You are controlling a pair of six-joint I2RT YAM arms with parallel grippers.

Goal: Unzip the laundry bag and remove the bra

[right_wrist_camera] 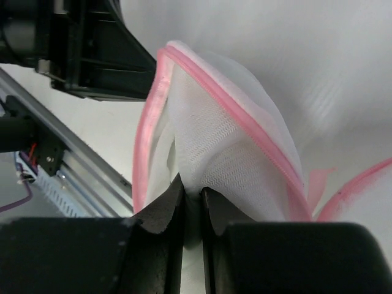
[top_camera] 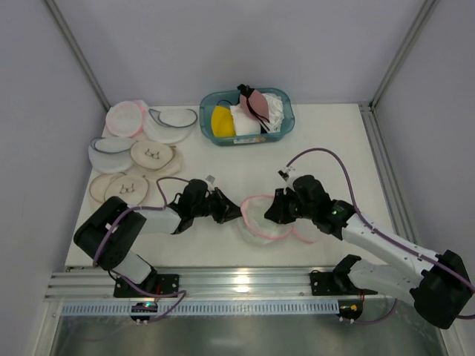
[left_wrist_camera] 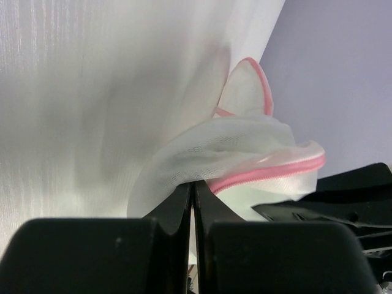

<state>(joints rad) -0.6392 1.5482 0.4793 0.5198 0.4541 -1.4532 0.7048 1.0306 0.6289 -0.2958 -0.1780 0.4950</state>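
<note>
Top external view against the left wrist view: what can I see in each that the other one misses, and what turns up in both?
Only the top external view shows the whole table, the blue basket holding a yellow bra and a mauve bra, and the other mesh pouches at far left. Only the left wrist view shows, up close, the left tool closed and pinching the mesh of the laundry bag just below its pink zipper. Both show that bag with its pink rim.
</note>
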